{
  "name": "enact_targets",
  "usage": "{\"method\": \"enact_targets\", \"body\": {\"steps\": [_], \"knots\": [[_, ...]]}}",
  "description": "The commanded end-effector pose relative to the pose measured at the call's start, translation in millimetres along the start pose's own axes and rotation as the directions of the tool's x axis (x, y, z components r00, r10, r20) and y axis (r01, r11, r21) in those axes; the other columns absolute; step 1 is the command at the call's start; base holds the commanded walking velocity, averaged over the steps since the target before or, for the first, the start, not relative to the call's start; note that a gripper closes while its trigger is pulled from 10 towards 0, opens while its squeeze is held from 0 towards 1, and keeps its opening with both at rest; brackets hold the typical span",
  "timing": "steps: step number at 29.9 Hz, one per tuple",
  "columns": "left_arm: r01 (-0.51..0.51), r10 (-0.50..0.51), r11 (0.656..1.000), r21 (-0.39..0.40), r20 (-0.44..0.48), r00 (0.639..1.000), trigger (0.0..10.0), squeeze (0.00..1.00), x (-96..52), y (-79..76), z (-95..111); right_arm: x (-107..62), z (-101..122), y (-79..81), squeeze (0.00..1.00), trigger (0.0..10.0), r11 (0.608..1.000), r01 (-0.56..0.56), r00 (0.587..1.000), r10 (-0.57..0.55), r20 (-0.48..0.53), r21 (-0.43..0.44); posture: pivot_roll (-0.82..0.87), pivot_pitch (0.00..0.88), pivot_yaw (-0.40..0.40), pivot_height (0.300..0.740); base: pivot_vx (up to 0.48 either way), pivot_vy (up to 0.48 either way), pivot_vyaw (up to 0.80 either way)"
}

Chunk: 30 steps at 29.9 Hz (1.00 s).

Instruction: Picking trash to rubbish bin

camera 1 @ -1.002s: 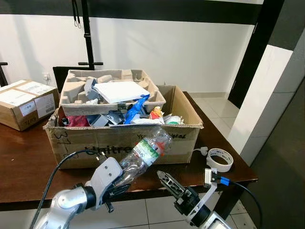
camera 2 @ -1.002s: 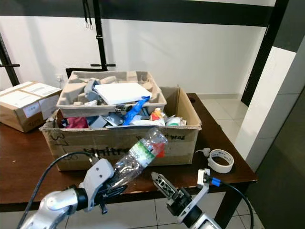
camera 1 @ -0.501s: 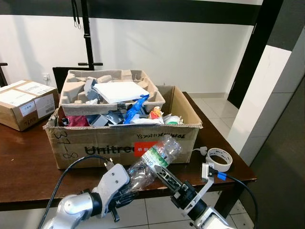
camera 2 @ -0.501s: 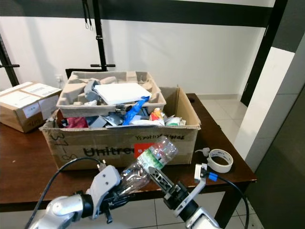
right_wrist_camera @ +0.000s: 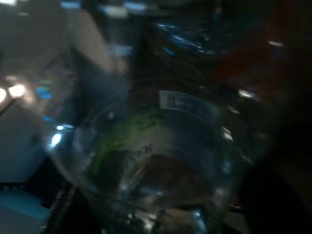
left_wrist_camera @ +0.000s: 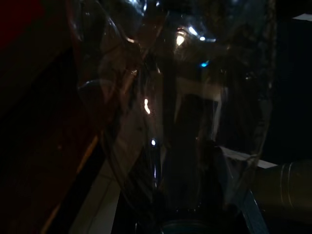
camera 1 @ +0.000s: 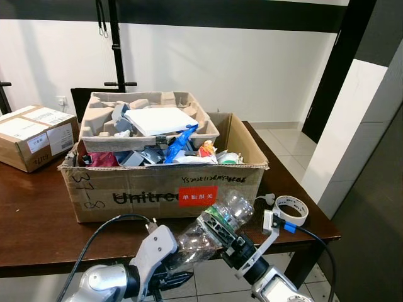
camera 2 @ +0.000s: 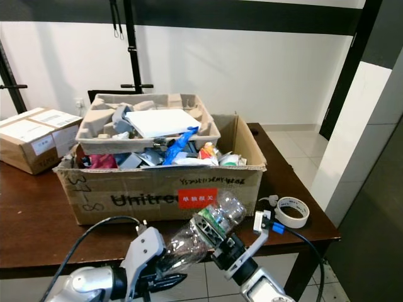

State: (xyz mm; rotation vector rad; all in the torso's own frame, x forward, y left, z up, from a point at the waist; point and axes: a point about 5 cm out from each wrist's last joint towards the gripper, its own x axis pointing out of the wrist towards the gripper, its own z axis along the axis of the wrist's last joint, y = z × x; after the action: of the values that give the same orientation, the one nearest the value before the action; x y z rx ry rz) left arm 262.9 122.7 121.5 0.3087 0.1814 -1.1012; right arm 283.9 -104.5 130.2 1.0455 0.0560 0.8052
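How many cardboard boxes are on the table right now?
2. The large open brown cardboard box stuffed with trash sits mid-table, and a smaller sealed brown cardboard box sits at the far left of the dark wooden table. Others may be hidden behind.

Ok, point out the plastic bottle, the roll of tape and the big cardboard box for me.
plastic bottle [camera 1: 217,226]: left eye view, its clear crumpled body.
roll of tape [camera 1: 291,209]: left eye view, its white rim.
big cardboard box [camera 1: 145,195]: left eye view, its printed front wall.
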Motion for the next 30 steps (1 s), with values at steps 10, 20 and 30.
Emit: {"method": "enact_targets", "body": {"steps": [10,20,30], "knots": [[0.039,-0.039,0.999,-0.002,0.04,0.998,10.0,1.0,2.5,-6.9,10,-4.5,1,-8.0,0.0,0.0,0.998,0.05,0.998,-0.052,0.029,0.041,-0.04,0.119,-0.037,0.74,0.0,0.0,0.0],[-0.039,0.04,0.999,-0.011,0.049,0.998,10.0,1.0,-0.4,3.4,13,-4.3,6,-9.6,0.0,0.0,0.997,0.06,0.997,-0.062,0.049,0.04,-0.04,0.12,-0.038,0.74,0.0,0.0,0.0],[-0.069,0.069,0.998,-0.016,0.028,0.997,10.0,0.0,-14.7,11.4,8,-13.1,31,-19.0,0.0,0.0,0.993,0.117,0.986,-0.116,0.122,0.005,-0.04,0.122,-0.036,0.74,0.0,0.0,0.0]]}}
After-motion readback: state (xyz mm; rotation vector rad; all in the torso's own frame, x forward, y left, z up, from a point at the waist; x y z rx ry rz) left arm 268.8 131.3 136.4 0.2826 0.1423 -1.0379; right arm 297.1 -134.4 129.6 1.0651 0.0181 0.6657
